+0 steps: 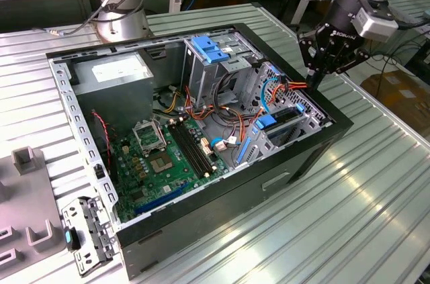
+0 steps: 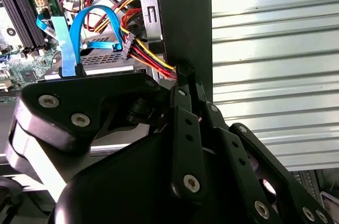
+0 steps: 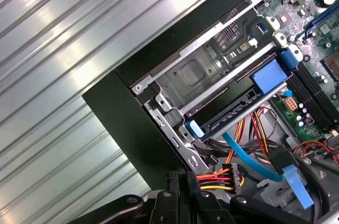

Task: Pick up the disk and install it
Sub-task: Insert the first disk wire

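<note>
Now gripper (image 1: 314,82) at the case (image 1: 336,129) wall, fingers (image 2: 183,83) seemingly together, disk (image 1: 279,121) in its bay.

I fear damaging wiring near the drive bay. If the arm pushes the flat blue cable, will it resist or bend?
It probably bends easily: the flat blue cable is a thin band already arching in a loose loop. It looks light, so a push likely shifts it, perhaps twisting it.
</note>
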Controlling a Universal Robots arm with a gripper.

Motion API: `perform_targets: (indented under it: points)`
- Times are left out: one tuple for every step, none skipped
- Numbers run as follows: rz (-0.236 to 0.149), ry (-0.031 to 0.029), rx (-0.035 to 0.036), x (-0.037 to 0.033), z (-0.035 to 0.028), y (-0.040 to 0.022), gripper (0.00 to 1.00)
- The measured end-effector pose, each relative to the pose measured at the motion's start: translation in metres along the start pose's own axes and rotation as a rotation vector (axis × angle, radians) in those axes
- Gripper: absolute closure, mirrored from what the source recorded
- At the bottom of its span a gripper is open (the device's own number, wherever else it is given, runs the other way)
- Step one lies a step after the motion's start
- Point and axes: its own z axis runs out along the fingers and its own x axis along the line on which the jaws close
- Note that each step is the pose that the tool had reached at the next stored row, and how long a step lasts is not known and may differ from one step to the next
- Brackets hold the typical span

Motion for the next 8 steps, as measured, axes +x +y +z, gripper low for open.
perform_targets:
  points:
    - [0.000, 0.0001, -0.0002, 0.0000, -0.0001, 0.0000, 0.83]
    - [0.000, 0.0001, -0.0003, 0.0000, -0.0001, 0.0000, 0.83]
    - [0.000, 0.0002, -0.0004, 0.0000, -0.0001, 0.0000, 0.83]
    - [0.000, 0.0002, -0.0005, 0.0000, -0.0001, 0.0000, 0.83]
    - [0.000, 0.0002, -0.0005, 0.0000, -0.0001, 0.0000, 0.83]
    - [0.000, 0.0002, -0.0006, -0.0001, -0.0002, 0.0000, 0.83]
    - [0.003, 0.0001, -0.0006, -0.0002, -0.0001, 0.0001, 0.83]
    - [0.018, -0.0001, -0.0008, -0.0003, -0.0001, 0.0002, 0.83]
